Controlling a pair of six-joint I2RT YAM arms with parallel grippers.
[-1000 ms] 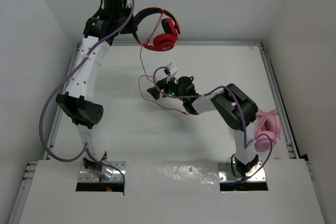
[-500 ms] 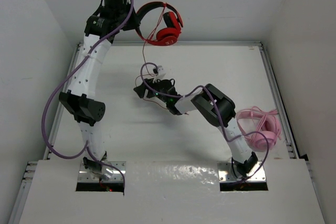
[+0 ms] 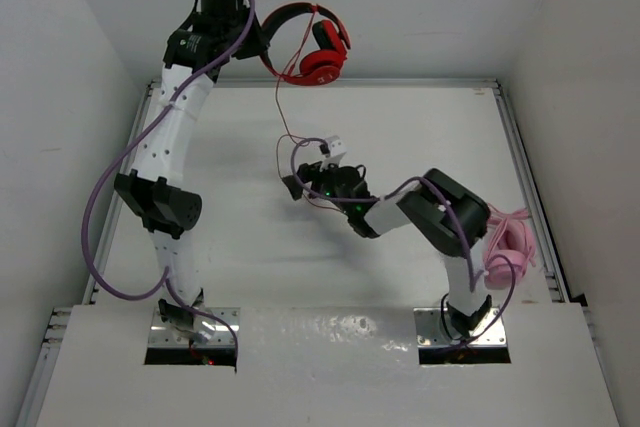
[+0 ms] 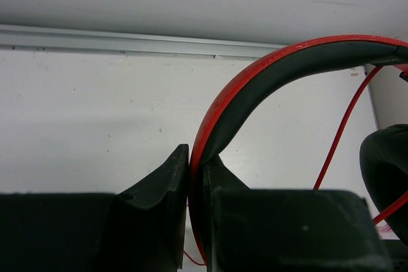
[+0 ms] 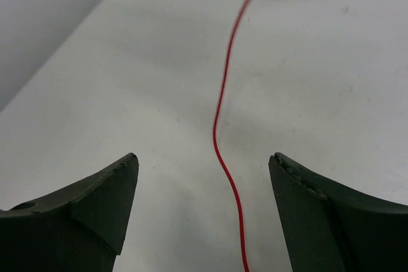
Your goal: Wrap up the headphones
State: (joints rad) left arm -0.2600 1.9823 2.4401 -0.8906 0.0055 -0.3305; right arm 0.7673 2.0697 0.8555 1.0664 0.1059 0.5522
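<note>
The red headphones (image 3: 312,55) hang in the air at the back of the table. My left gripper (image 3: 262,45) is shut on their black-lined headband (image 4: 268,74), which is pinched between its fingers (image 4: 159,189). The thin red cable (image 3: 280,112) drops from the earcups to the table and runs past my right gripper (image 3: 292,185). In the right wrist view that gripper (image 5: 203,157) is open low over the table. The cable (image 5: 215,133) passes between its fingers, touching neither. A stretch of cable also shows in the left wrist view (image 4: 341,132).
A pale pink headset with a coiled cable (image 3: 508,247) lies at the table's right edge behind the right arm. White walls close the back and both sides. A metal rail (image 3: 400,82) runs along the far table edge.
My left gripper has lifted the headphones slightly and then held still. My right gripper swung left along the cable, then came back right and a little nearer, still open.
</note>
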